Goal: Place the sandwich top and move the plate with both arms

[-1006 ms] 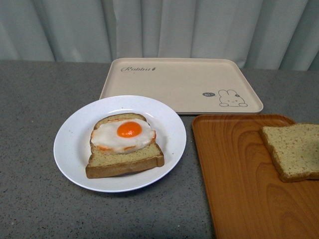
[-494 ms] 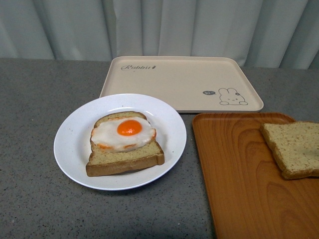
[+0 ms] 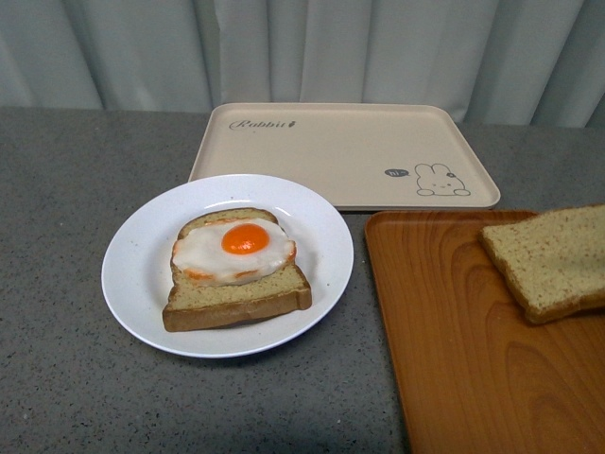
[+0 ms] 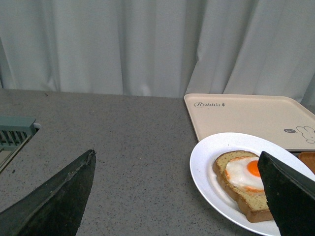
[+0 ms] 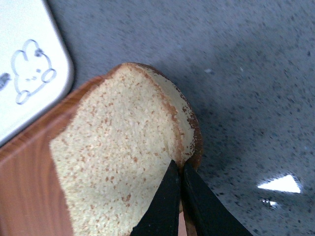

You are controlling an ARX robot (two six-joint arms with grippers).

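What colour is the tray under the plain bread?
The tray is orange with wood grain, clearest in the front view.

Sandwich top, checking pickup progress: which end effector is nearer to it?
Right. The right end effector is shut on the crust edge of the sandwich top; the left end effector is open over the table beside the plate, apart from it.

Plate (image 3: 132, 274) left of wooden tray (image 3: 444, 331)

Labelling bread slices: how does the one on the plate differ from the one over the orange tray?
The egg slice bears a fried egg; the sandwich top is bare. The egg slice lies on the plate; the right gripper pinches the sandwich top. Both are tan, dark-crusted.
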